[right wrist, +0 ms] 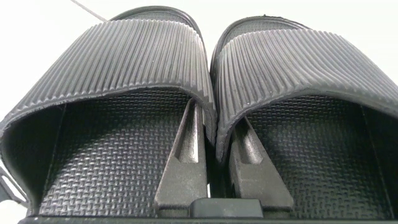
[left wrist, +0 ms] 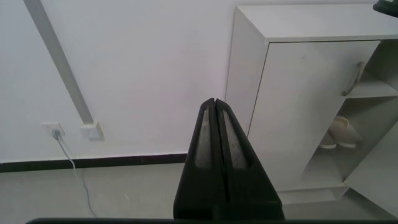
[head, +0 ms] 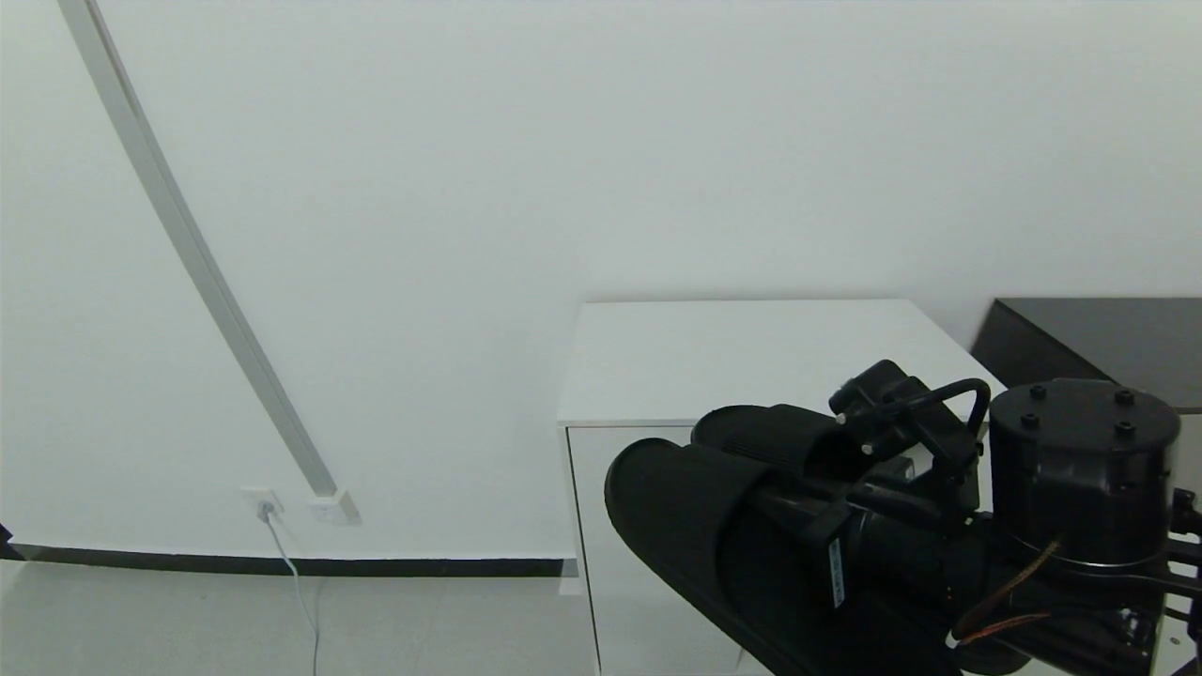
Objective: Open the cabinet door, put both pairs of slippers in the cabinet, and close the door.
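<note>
Right gripper: clamped on the pair of black slippers. One finger sits under each ribbed strap, and the two inner strap walls are pinched between them. The slippers lie side by side, touching along their inner edges.

Head view: the black slippers are held off the floor on the right arm. They are in front of the white cabinet, across its front face just below the front edge of its top.

Left gripper: fingers pressed together, nothing between them. It hangs off the cabinet's left side and is aimed toward the wall and the cabinet's near corner.

Cabinet, left wrist view: the front panel carries a handle at its right edge. Past that the inside stands open, with a shelf showing. A pair of pale slippers rests below that shelf, toward the back of the lower compartment.

Surroundings: a cable conduit runs diagonally down the white wall to a pair of wall sockets. A cord trails from the sockets to the floor. A dark table stands just beside the cabinet's right side.
</note>
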You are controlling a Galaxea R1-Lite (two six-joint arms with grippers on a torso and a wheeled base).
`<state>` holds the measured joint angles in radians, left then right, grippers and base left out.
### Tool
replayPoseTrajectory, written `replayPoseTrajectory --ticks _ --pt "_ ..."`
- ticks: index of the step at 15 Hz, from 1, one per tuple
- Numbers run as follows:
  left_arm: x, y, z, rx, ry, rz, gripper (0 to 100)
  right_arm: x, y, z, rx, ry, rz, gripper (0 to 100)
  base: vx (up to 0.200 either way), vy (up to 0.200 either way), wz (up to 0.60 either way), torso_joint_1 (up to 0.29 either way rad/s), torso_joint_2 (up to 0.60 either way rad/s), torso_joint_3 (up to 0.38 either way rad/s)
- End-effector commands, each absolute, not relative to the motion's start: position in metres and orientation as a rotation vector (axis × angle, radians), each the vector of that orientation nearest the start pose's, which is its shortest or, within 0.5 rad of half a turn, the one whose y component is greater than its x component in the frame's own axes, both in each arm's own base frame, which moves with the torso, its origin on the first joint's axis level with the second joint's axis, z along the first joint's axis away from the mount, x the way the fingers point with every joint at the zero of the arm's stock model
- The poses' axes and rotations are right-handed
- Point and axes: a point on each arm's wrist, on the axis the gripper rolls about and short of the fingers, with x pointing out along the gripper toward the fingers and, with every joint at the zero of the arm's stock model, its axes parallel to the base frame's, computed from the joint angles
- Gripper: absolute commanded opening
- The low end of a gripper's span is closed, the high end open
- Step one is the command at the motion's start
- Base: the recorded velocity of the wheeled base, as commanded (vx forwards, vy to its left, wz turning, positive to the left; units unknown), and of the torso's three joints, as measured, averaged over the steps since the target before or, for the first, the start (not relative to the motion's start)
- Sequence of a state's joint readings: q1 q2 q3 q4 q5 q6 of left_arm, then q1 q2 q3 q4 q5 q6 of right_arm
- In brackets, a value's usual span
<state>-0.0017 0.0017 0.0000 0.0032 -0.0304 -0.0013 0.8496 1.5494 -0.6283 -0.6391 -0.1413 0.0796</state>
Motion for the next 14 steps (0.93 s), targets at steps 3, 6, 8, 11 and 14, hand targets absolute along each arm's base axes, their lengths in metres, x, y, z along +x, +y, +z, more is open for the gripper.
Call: replayPoseTrajectory --ticks 3,6,8,11,14 --pt "-0.0227 -0.0007 0.0752 -0.002 0.005 -0.032 0 0.1729 0.1920 0.1759 -0.065 0.288 0.692 0 0.000 0.000 0.00 0.000 0.00 0.000" --pt "-0.0227 -0.0007 0.0752 -0.002 0.005 -0.032 0 0.1729 0.1920 0.1759 -0.065 0.288 0.692 0 0.000 -0.133 0.00 -0.002 0.00 0.002" --pt "-0.0227 -0.0007 0.0752 -0.002 0.005 -0.032 0 0.1727 0.1918 0.1763 -0.064 0.287 0.694 0 0.000 -0.200 0.00 0.002 0.00 0.000" --pt "-0.0227 -0.0007 0.0752 -0.002 0.005 -0.032 0 0.1728 0.1918 0.1763 -0.064 0.287 0.692 0 0.000 -0.200 0.00 0.009 0.00 0.002" --pt "-0.0227 -0.0007 0.0752 -0.002 0.005 -0.032 0 0.1726 0.1917 0.1759 -0.065 0.288 0.694 0 0.000 -0.200 0.00 0.001 0.00 0.002"
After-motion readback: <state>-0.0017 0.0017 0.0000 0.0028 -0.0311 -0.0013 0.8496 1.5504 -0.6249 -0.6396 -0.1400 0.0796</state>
